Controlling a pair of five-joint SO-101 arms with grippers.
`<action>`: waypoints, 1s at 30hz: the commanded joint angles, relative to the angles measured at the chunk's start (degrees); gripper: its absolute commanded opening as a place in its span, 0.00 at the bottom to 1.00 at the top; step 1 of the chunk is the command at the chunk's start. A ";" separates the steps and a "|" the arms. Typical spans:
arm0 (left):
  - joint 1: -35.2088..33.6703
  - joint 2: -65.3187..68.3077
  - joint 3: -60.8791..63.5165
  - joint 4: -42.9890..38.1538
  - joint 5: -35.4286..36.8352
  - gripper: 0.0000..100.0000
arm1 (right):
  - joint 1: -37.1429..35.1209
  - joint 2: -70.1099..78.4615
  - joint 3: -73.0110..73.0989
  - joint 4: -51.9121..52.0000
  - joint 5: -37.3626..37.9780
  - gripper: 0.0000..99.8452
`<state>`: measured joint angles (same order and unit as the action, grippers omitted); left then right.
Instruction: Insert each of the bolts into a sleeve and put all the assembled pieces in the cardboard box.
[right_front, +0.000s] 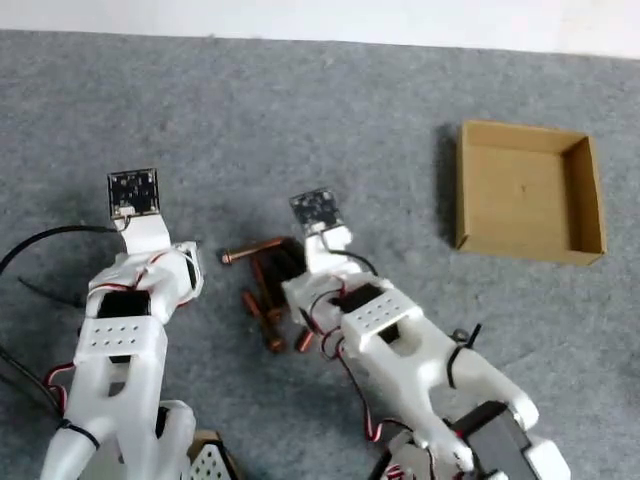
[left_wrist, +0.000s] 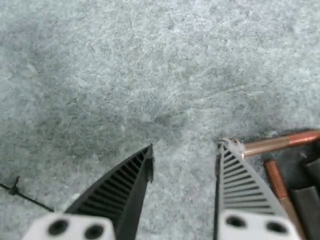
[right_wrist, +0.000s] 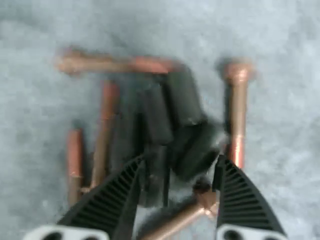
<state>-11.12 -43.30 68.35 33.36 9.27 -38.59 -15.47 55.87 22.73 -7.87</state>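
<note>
Several copper bolts (right_front: 262, 300) and black sleeves (right_front: 283, 262) lie in a loose pile on the grey mat between the two arms. My right gripper (right_wrist: 180, 162) hangs open just over this pile, its fingers on either side of a black sleeve (right_wrist: 194, 146), with bolts (right_wrist: 237, 111) all around. My left gripper (left_wrist: 185, 150) is open over bare mat at the pile's left edge. One of its fingertips (left_wrist: 226, 150) is close to the head of a long bolt (left_wrist: 280, 143). The cardboard box (right_front: 585, 200) sits at the far right.
The left arm (right_front: 125, 330) and right arm (right_front: 400, 345) stand apart near the front edge. A black cable tie (left_wrist: 22, 196) lies on the mat by the left gripper. Open mat stretches behind the pile and toward the box.
</note>
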 joint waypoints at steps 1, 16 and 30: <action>-0.48 -0.04 -0.40 -1.14 0.44 0.20 | 1.89 -0.31 -1.01 -0.75 -0.53 0.20; -0.40 -0.04 -0.31 -1.14 0.44 0.20 | 1.89 -0.13 -1.36 2.33 -0.18 0.00; -0.22 -0.04 -0.31 -1.14 0.44 0.20 | 7.16 -34.33 10.24 4.00 6.68 0.00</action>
<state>-11.12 -43.30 68.35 33.36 9.27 -33.41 -38.51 62.90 27.38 -1.89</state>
